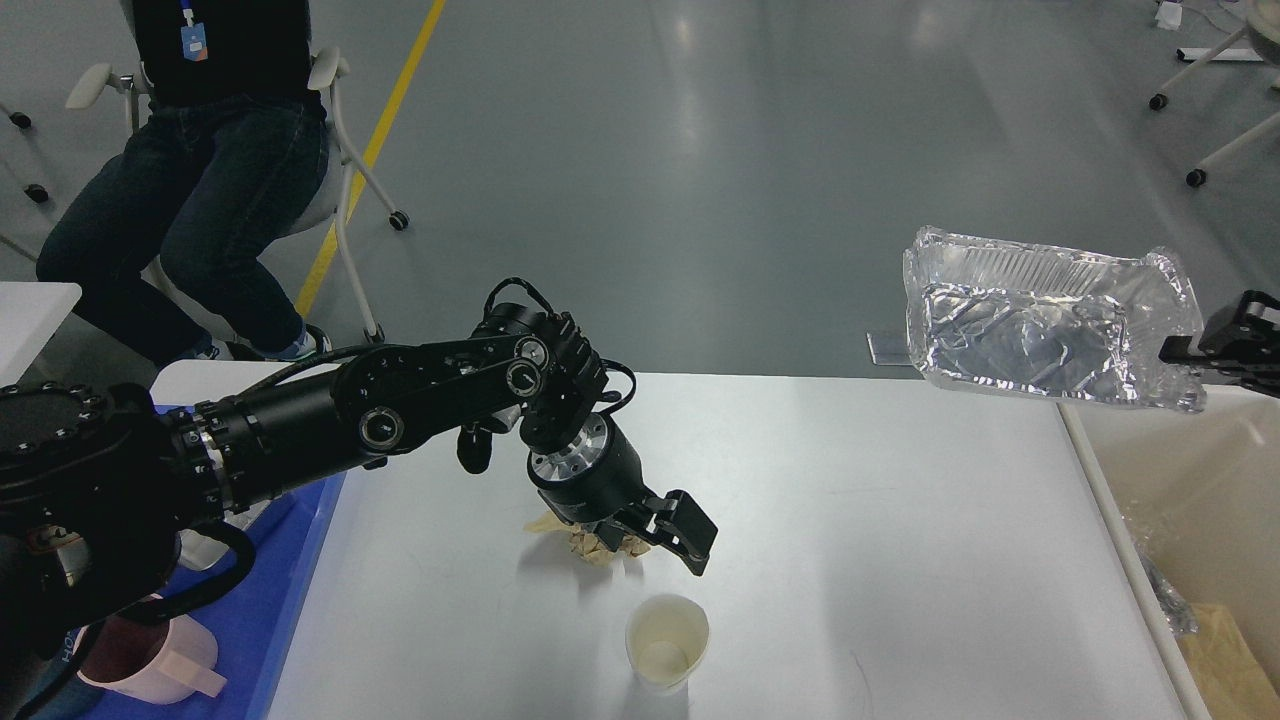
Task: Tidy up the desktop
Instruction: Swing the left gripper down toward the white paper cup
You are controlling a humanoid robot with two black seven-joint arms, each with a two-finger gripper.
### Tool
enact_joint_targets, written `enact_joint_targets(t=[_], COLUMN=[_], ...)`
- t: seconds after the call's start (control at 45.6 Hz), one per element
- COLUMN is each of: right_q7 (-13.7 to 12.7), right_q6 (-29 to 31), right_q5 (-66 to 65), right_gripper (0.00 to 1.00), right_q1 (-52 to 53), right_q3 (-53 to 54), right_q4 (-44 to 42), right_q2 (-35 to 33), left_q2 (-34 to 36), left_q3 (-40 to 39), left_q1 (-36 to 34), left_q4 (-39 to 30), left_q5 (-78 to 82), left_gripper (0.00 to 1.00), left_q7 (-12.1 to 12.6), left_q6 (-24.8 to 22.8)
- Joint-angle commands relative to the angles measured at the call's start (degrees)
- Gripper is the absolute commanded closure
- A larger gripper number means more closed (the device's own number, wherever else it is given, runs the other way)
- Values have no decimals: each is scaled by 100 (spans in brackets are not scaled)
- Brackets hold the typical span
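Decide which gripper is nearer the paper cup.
Left. The left gripper hovers just behind the cup, over crumpled paper. The right gripper is far off, holding a foil tray.

This looks like a robotics lab or test hall. A broad grey polished concrete floor [700,200] carries a painted yellow lane line [375,140], and a person in dark jeans with a blue lanyard badge [200,150] sits on a white wheeled chair [335,120] beside the large white tabletop [850,540].
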Motion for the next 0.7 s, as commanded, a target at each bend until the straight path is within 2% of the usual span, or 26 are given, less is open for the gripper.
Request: enact_joint_targets(t=[0.0, 0.679], right_q7=[-2, 7], right_q6=[0, -9], right_q5=[0, 0], right_gripper=[100, 100], right_q1=[-14, -75], right_q3=[-2, -2], right_q4=[-131, -298], right_q2=[117, 188], left_q2=[22, -66], left_q3=[141, 326], left_q1=[-12, 120], left_q4=[0, 114], left_q5=[0, 44], left_gripper=[0, 0], left_q7=[33, 68], left_q6=[0, 0])
